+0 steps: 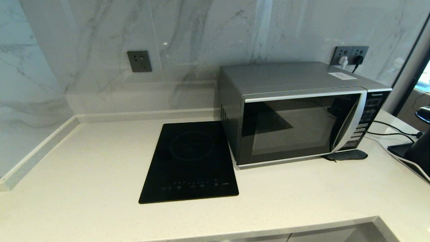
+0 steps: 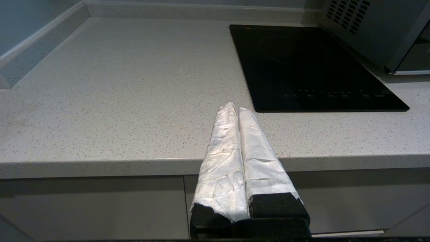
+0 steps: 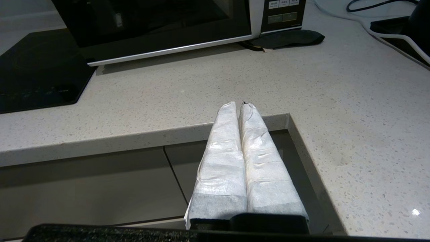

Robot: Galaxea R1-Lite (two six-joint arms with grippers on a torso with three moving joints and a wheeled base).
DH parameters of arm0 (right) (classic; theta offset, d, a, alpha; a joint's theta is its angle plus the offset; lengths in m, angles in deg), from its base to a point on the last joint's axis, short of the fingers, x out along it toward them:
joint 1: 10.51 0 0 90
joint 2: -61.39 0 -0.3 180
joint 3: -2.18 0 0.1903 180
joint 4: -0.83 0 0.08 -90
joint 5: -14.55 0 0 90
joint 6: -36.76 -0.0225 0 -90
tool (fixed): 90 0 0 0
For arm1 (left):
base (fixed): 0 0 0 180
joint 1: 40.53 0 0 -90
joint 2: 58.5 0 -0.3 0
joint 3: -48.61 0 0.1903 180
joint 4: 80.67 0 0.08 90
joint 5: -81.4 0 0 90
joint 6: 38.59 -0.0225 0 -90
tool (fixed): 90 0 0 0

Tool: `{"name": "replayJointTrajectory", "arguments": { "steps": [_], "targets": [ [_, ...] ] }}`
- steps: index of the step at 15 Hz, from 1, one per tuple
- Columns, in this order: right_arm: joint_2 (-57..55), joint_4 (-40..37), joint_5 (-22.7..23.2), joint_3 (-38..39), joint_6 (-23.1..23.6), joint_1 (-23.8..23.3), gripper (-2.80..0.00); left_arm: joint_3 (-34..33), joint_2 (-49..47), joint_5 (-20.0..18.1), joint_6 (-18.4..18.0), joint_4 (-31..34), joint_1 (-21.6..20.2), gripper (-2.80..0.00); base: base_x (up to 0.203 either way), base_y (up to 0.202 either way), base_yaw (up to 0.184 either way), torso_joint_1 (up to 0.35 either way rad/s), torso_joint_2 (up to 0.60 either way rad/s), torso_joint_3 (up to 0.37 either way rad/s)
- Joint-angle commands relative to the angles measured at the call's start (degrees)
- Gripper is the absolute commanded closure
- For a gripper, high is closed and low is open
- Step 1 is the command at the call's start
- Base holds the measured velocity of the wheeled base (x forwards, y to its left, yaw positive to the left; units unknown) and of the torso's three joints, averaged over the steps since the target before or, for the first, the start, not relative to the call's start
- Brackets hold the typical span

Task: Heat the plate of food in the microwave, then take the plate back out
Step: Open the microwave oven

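The silver-grey Panasonic microwave (image 1: 299,111) stands on the counter at the back right, its dark glass door closed; its curved handle (image 1: 349,124) and button panel (image 1: 368,117) are on its right side. No plate of food shows in any view. My left gripper (image 2: 238,108) hovers at the counter's front edge, left of the hob, its white-wrapped fingers pressed together and empty. My right gripper (image 3: 238,105) is held at the counter's front edge, in front of the microwave (image 3: 161,27), also shut on nothing. Neither gripper appears in the head view.
A flat black induction hob (image 1: 189,161) lies left of the microwave. A dark cloth pad (image 1: 346,155) sits under the microwave's right front corner. Cables (image 1: 393,129) and a black appliance (image 1: 416,151) occupy the far right. The counter steps inward at a notch (image 3: 289,121) near my right gripper.
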State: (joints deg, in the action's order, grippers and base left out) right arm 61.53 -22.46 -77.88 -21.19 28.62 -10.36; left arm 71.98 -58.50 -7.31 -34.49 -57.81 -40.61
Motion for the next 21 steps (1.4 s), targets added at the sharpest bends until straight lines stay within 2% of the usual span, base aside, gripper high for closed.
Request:
{"name": "replayJointTrajectory", "arguments": {
  "steps": [1,18,21],
  "targets": [
    [-0.1,0.0,0.0,0.2,0.0,0.0,0.00,0.0,-0.1,0.0,0.0,0.0,0.0,0.00,0.000,0.000,0.000,0.000,0.00,0.000],
    [-0.1,0.0,-0.2,0.0,0.5,0.0,0.00,0.0,-0.1,0.0,0.0,0.0,0.0,0.00,0.000,0.000,0.000,0.000,0.00,0.000],
    [-0.8,-3.7,0.1,-7.5,0.7,0.0,0.00,0.0,-0.1,0.0,0.0,0.0,0.0,0.00,0.000,0.000,0.000,0.000,0.00,0.000]
  ]
}}
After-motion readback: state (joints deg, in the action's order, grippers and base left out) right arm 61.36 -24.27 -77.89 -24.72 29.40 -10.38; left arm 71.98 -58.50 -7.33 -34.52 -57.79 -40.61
